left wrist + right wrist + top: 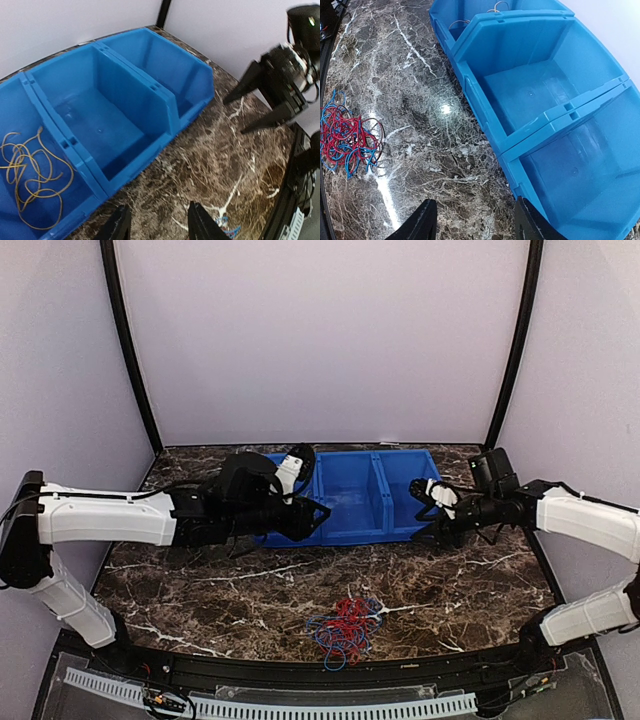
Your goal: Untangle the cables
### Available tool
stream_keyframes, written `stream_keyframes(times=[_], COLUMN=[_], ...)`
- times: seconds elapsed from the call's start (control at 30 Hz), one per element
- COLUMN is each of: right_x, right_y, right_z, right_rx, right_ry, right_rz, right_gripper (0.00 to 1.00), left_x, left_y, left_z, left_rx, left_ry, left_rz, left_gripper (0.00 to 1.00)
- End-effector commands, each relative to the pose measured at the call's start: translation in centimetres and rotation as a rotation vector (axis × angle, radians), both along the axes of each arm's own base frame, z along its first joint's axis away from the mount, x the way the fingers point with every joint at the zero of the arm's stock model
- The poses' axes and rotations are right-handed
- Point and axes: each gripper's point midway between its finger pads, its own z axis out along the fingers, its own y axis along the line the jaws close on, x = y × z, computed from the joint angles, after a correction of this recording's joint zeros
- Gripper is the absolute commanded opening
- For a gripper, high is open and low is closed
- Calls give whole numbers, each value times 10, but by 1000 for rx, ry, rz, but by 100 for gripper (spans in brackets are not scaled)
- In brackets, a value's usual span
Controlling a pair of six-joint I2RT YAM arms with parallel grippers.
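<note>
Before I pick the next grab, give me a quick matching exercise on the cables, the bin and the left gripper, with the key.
Things:
1. yellow-tan cables
2. red and blue cables
3. middle bin compartment
4. left gripper

States:
A. empty
B. tangled heap on the table
C. jaws apart, nothing between them
D. lying in the left end compartment

Pairs: 1-D, 2-B, 3-A, 4-C.

Red and blue cables (345, 628), blue bin (350, 531), brown table (220, 590) — white-veined
</note>
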Motion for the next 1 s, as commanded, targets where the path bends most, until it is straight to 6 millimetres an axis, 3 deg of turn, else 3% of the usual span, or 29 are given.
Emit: stream_keyframes(times=[0.0, 0.1, 0.27, 0.33, 0.57, 0.97], right_x=[-1, -3, -5, -6, -11, -12], right_y=[9, 10, 14, 17, 22, 20], right_z=[8, 5, -4, -7, -13, -14], right_rx=[31, 34, 15, 3, -22, -33], right_ry=[1, 12, 38, 38, 43, 31], right_rz=[38, 47, 63, 69, 91, 93], right_gripper=[54, 55, 54, 55, 54, 55], left_x=[-51, -79, -135, -146, -150, -157], left_y=[-11, -9, -8, -2, 10, -7], left_z=[-45, -70, -89, -96, -122, -130], left_rx=[118, 168, 153, 162, 218, 214], left_ry=[99, 212, 364, 394, 470, 495], left_rz=[-216, -287, -452, -458, -385, -471], left_gripper=[40, 39, 39, 41, 40, 35])
